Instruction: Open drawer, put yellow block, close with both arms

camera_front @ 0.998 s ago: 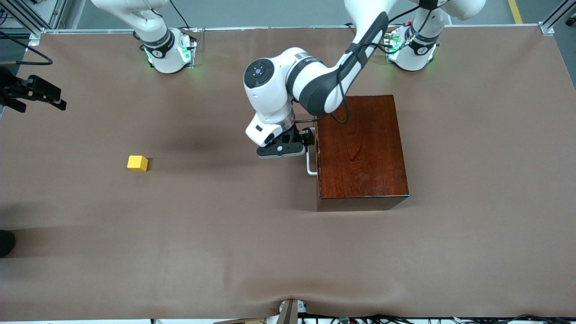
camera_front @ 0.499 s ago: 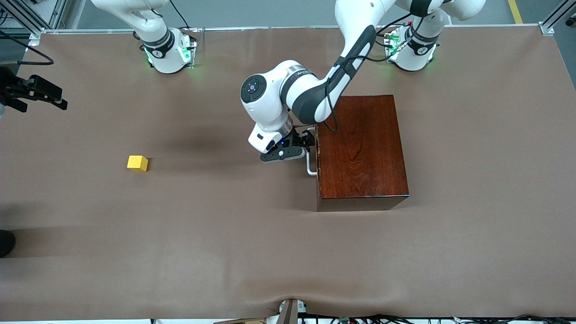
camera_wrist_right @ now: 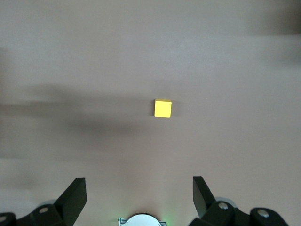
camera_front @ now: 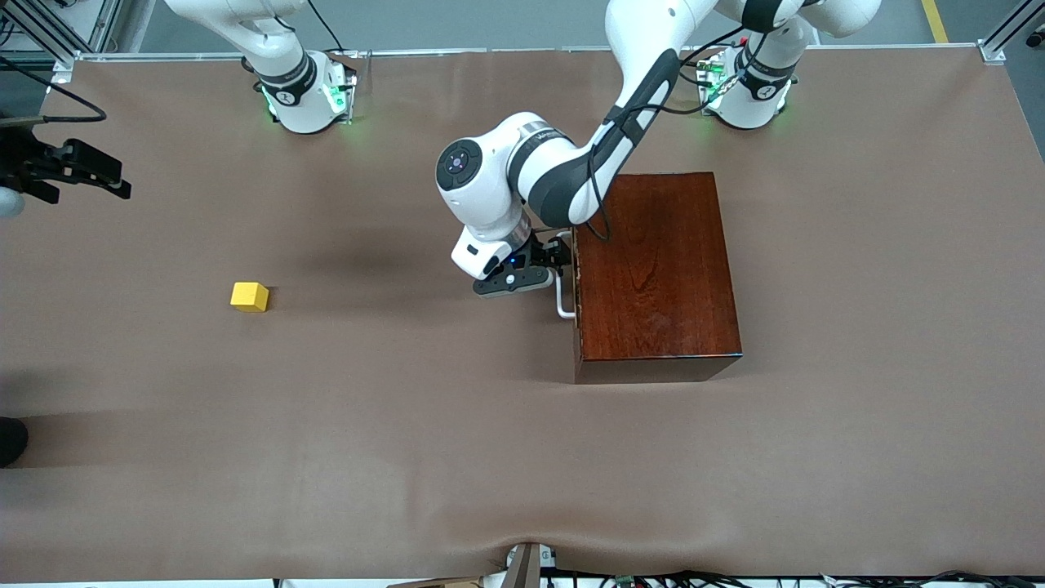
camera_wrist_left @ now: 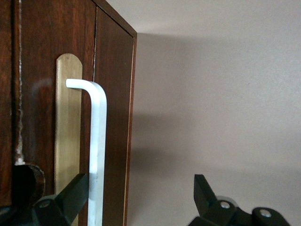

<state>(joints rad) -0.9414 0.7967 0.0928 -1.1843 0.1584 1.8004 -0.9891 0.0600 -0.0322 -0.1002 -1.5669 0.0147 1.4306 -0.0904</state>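
Observation:
The dark reddish-brown box (camera_front: 657,273) stands mid-table with its drawer (camera_wrist_left: 28,94) pushed in. The white bar handle (camera_front: 563,300) sticks out toward the right arm's end. My left gripper (camera_front: 557,263) is open at the handle. In the left wrist view the white bar (camera_wrist_left: 97,150) lies between the fingers, close beside one fingertip (camera_wrist_left: 75,193), and the gripper (camera_wrist_left: 139,195) is not closed on it. The yellow block (camera_front: 249,296) lies on the table toward the right arm's end. My right gripper (camera_wrist_right: 138,188) is open and empty, high over the table, looking down on the block (camera_wrist_right: 163,108).
The brown mat (camera_front: 408,425) covers the table. The right arm's green-lit base (camera_front: 304,94) and the left arm's base (camera_front: 747,86) stand along the table edge farthest from the front camera. A black hand with cables (camera_front: 73,167) shows at the right arm's end.
The left arm's elbow dropped and shifted, and its gripper settled slightly closer around the handle. The black hand at the right arm's end shifted a little. The block and box have not moved.

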